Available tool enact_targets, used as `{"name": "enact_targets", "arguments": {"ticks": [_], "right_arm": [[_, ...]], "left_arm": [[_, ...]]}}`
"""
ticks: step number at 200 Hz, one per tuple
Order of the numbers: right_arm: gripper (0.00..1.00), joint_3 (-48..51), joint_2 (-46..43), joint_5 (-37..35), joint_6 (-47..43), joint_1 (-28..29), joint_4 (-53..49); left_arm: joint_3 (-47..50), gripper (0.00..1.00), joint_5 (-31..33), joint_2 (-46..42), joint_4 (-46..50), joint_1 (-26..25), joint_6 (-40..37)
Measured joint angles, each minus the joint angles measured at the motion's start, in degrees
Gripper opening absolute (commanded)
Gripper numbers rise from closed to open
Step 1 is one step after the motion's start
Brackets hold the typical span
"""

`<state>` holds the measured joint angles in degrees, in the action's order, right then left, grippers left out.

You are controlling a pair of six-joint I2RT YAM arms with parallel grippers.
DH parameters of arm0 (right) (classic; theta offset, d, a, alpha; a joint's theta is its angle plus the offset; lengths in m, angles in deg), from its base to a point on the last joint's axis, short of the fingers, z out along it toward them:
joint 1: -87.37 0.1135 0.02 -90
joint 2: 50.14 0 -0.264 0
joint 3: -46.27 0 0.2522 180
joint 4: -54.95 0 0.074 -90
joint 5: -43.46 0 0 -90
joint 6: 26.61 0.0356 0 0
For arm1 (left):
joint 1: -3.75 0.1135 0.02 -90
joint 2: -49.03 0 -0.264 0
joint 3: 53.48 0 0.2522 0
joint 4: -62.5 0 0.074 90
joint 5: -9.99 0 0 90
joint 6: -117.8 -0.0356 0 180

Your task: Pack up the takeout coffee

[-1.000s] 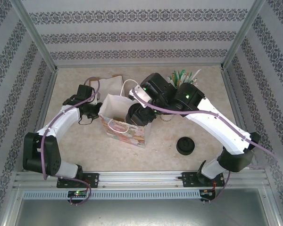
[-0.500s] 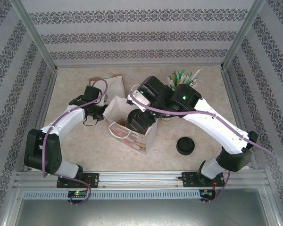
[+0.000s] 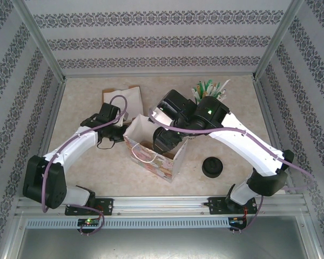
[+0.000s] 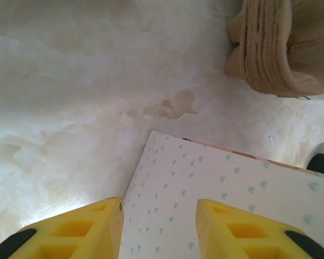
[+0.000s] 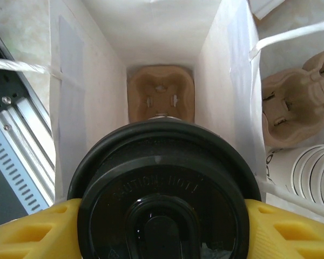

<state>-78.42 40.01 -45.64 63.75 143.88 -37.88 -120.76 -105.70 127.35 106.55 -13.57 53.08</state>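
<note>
Bag (image 3: 155,161) slid right; right wrist shows takeout coffee (image 5: 164,199) between its walls.

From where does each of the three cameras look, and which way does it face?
Top external: above and behind the bases, looking down at the table; both arms show, meeting at the paper bag.
Left wrist: on the left gripper, facing down along the bag's outer wall; its yellow fingers show.
Right wrist: on the right gripper, looking down into the bag over the takeout coffee it grips.
All three views share the bag.
</note>
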Motion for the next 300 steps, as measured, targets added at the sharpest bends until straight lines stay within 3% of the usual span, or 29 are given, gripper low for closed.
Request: {"name": "enact_targets", "arguments": {"ticks": [81,195,269,283,300], "right_arm": [[0.55,-6.34,9.66,0.02,-2.12,0.0,-6.34],[0.54,-2.05,9.97,-0.31,-1.84,0.02,-8.11],[0.54,2.84,9.97,-0.63,-1.81,0.68,-4.02],[0.54,3.3,9.97,-0.63,-1.81,0.76,-3.39],[0.53,3.61,9.97,-0.66,-1.7,0.76,-2.99]], "left_arm": [[0.76,0.41,0.0,-1.27,-0.15,-1.11,0.94],[2.29,0.42,0.92,-4.09,-0.09,-1.44,2.25],[-3.89,0.53,9.01,-10.78,6.23,-1.44,2.43],[-5.86,0.65,10.14,-11.96,7.5,-1.44,2.16],[-8.15,0.69,11.34,-12.9,9.35,-1.44,2.16]]}}
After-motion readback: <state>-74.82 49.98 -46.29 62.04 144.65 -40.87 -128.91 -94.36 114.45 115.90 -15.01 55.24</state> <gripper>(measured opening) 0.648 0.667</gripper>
